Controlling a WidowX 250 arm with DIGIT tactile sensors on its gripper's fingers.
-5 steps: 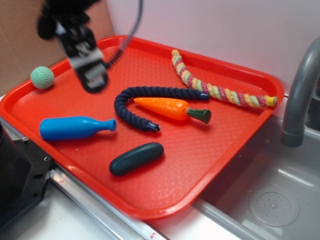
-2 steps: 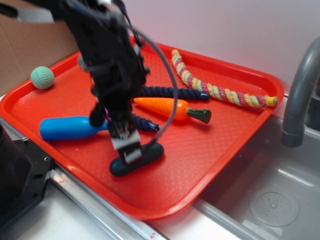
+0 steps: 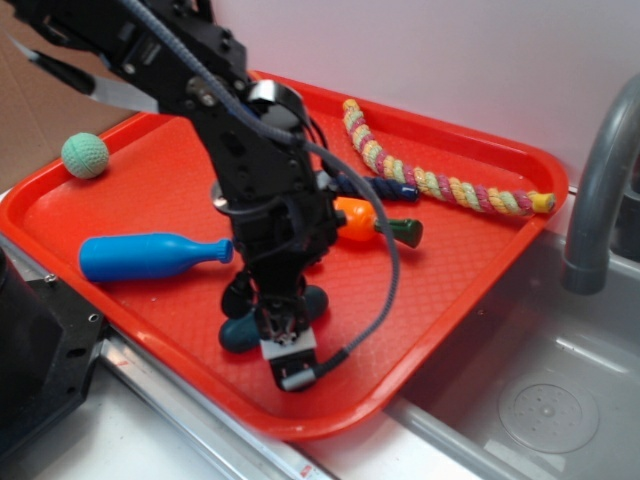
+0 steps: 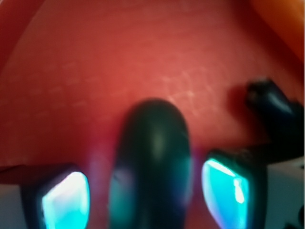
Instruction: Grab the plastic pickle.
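Now down from high over the tray onto the plastic pickle [image 4: 151, 162], gripper [image 4: 143, 193] straddling it, one glowing finger [image 4: 64, 198] on either side, jaws parted. Arm hiding more of the carrot [image 3: 352, 220] and dark rope [image 3: 370, 186] behind than before.

exterior view high and angled over red tray [image 3: 480, 250], wrist view close, facing down onto it

You'll find no readable text, no labels, no brand marks, no numbers, no signs on anything in either view, wrist view too blurred to tell any lettering.
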